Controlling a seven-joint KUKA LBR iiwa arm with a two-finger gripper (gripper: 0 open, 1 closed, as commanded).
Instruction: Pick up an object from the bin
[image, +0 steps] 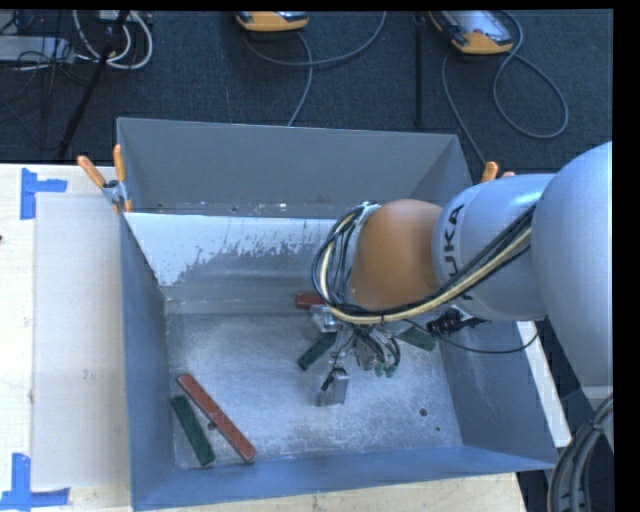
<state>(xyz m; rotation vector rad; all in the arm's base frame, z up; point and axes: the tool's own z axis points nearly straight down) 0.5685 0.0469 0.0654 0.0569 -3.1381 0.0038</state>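
The arm enters the grey metal bin from the right, its orange wrist cover tipped steeply down and the gripper low over the middle of the floor. How far the gripper is open, or whether it holds anything, cannot be told. A short dark green flat bar lies just beside it on the left, long axis diagonal, rising from lower left to upper right. A long brown flat stick and a dark green stick lie side by side, close together, in the near-left corner.

In the bin, a long stick and a short stick lie side by side at front left. The gripper hangs right of centre, a third stick just left of it and a block behind.
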